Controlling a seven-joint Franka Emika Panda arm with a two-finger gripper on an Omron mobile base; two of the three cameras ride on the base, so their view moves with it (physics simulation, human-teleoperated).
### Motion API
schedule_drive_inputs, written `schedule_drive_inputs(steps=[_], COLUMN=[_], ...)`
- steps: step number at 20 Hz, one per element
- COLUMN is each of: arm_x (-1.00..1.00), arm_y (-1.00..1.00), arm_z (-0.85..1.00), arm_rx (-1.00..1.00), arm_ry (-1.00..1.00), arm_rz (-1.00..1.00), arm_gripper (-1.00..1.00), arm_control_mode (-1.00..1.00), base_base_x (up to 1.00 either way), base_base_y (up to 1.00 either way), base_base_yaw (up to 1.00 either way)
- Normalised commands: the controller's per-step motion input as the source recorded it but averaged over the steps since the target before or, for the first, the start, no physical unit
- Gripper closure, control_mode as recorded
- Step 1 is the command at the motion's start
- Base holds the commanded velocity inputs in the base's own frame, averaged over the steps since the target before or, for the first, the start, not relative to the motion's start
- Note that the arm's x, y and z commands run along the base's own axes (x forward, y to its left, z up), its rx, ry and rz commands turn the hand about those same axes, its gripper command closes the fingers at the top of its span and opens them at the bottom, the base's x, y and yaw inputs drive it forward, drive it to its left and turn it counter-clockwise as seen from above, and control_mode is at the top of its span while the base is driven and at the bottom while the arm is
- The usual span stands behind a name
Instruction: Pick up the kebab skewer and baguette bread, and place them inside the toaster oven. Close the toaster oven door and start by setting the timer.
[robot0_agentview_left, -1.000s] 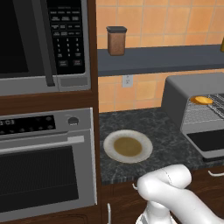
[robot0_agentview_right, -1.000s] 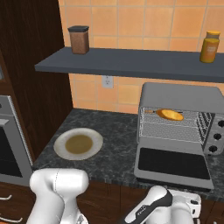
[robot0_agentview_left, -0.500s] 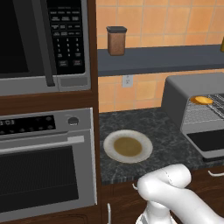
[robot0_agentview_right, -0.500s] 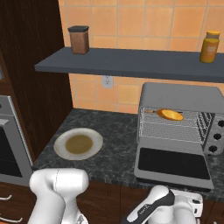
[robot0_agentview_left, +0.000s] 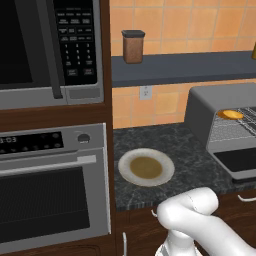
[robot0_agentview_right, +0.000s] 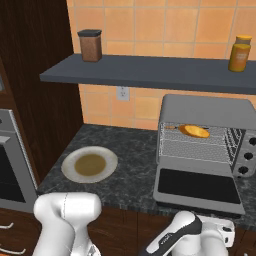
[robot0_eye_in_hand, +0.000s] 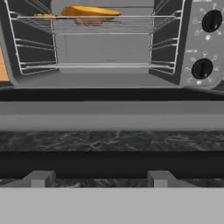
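Looking from the left base view: boxy grey metal toaster oven (robot0_agentview_left: 220, 112) at the right end of the dark speckled stone desk (robot0_agentview_left: 190, 145), its flat dark glass door (robot0_agentview_left: 240, 161) dropped open toward the front edge. Small oval golden-orange baguette bread (robot0_agentview_left: 230, 114) already lying on the upper wire rack, so loading seems done. Round cream plate (robot0_agentview_left: 146, 167) near the desk's left end, bare but for a brown patch. Black-panelled microwave (robot0_agentview_left: 50, 45) and built-in wall oven (robot0_agentview_left: 52, 190) set in dark wood to the left; brown lidded canister (robot0_agentview_left: 133, 47) on the grey shelf (robot0_agentview_left: 180, 67) against orange tiles.

From the right base view: same baguette bread (robot0_agentview_right: 194, 131) on the rack with the thin tan kebab skewer (robot0_agentview_right: 172, 127) poking out at its left end. Open door (robot0_agentview_right: 197, 187) lying flat over the desk's front edge, probably the next thing to lift. Orange bottle (robot0_agentview_right: 239, 53) at the shelf's right end.

From the hand view: camera low, facing straight into the oven, likely lined up for the door. Two dark knobs (robot0_eye_in_hand: 202, 68) on the right panel, for the timer. Pincer (robot0_eye_in_hand: 98, 179) fingertips (robot0_eye_in_hand: 40, 179) standing well apart, clamped on nothing.
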Motion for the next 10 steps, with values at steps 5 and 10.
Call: schedule_drive_inputs(steps=[5, 10], arm_x=[0.55, 0.58], arm_y=[0.09, 0.12], arm_z=[0.73, 0.67], arm_rx=[0.0, 0.0], arm_ry=[0.0, 0.0], arm_rz=[-0.02, -0.03], arm_gripper=[-1.0, -1.0], arm_control_mode=[-1.0, -1.0], base_base_x=[0.0, 0.0], base_base_y=[0.0, 0.0], base_base_yaw=[0.0, 0.0])
